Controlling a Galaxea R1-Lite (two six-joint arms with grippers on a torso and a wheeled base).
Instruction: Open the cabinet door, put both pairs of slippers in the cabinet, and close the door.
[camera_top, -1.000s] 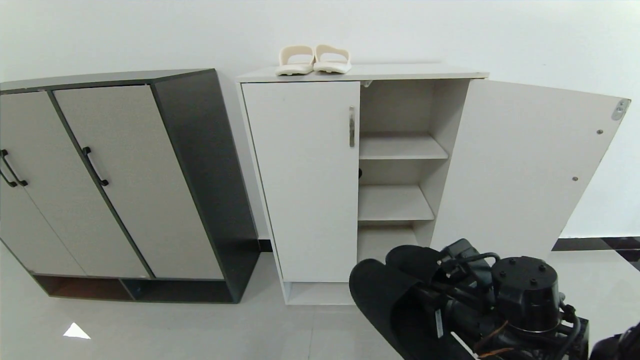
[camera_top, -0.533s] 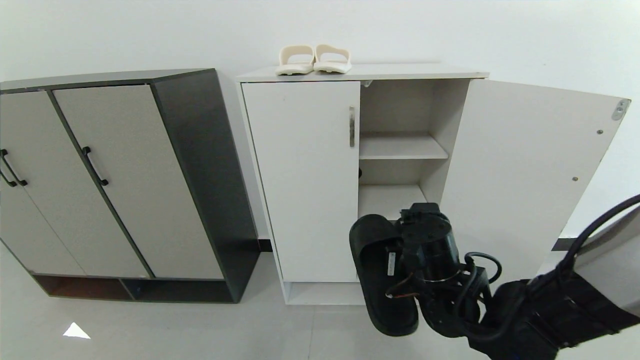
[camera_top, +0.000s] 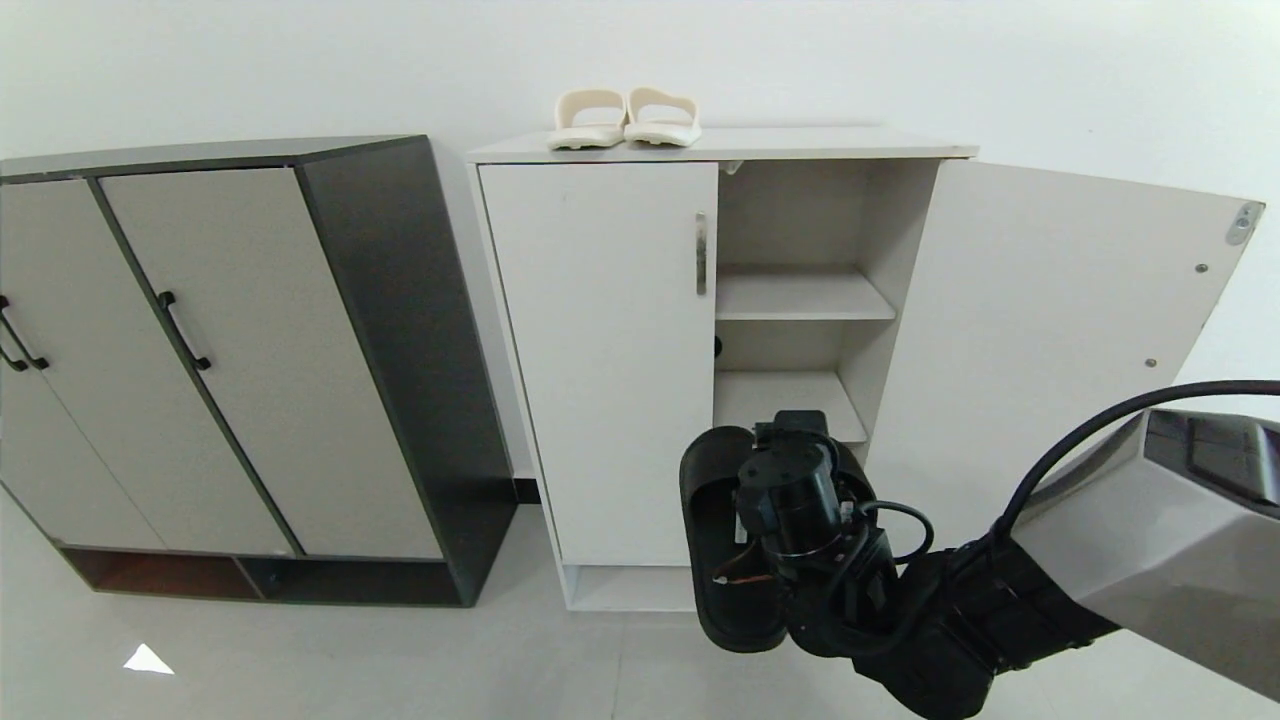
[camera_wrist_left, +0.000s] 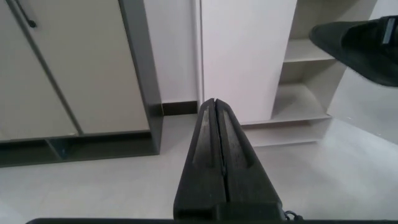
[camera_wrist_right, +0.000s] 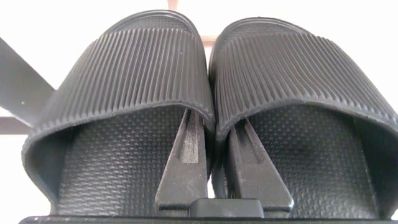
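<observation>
The white cabinet (camera_top: 600, 350) stands with its right door (camera_top: 1040, 320) swung open and its left door closed. Inside, two bare shelves (camera_top: 800, 295) are visible. A cream pair of slippers (camera_top: 625, 120) sits on the cabinet top. My right gripper (camera_wrist_right: 214, 158) is shut on the black pair of slippers (camera_top: 715, 560), pinching their inner sides together. It holds them soles-down in front of the lower part of the opening, just outside it. The black slippers (camera_wrist_left: 364, 40) hang in front of the shelves. My left gripper (camera_wrist_left: 216, 107) is shut on nothing, low over the floor, away from the cabinet.
A dark cabinet (camera_top: 250, 350) with two closed grey doors stands to the left of the white one. The open door (camera_top: 1100, 300) juts out on the right, close to my right arm. Grey floor (camera_top: 400, 660) lies in front of both cabinets.
My right arm has carried the black slippers forward, from low in the view to just in front of the cabinet opening. The view has shifted slightly.
</observation>
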